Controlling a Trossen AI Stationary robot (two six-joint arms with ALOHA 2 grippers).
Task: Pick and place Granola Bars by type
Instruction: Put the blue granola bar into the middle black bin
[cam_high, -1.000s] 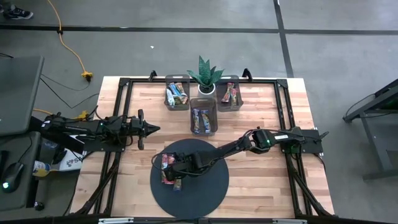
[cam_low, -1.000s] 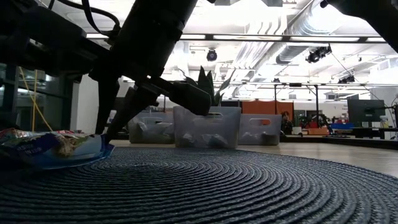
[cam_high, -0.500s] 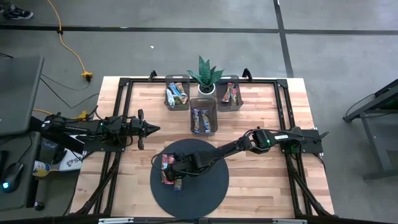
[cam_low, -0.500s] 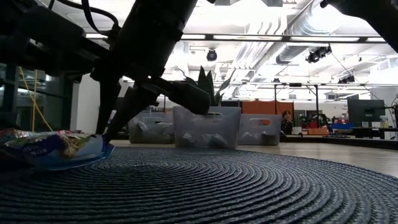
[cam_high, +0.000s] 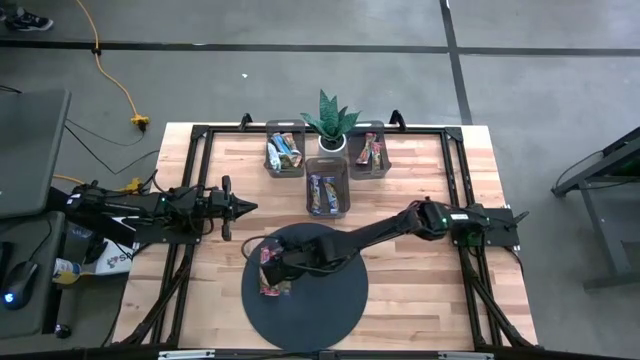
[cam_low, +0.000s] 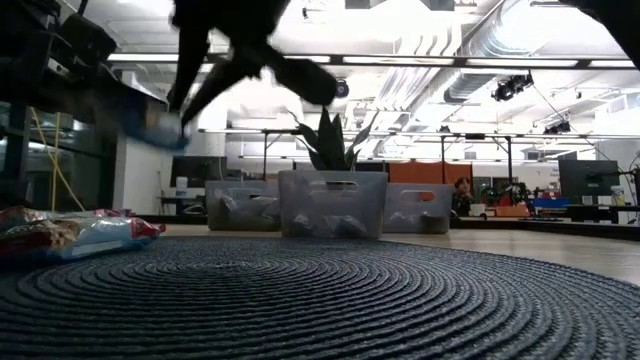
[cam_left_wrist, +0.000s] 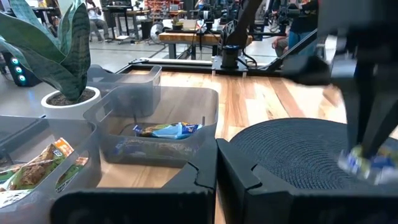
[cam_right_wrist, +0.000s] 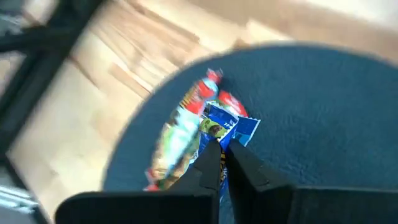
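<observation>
Right claw (cam_right_wrist: 222, 150) pinching glossy blue bar (cam_right_wrist: 225, 127) above mat (cam_right_wrist: 323, 112).

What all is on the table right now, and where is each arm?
Blue-wrapped granola bar: one, pinched by the right gripper, lifted above the mat.
Bars on the mat: a small red-and-pale pile, left part of the mat; exact count unclear.
Round mat: one, dark, front centre.
Bins: three, translucent grey, at the back, each with bars inside.
Potted plant: one, green, between the outer bins.
Right gripper: over the mat's left part.
Left gripper: waiting at the table's left.
</observation>
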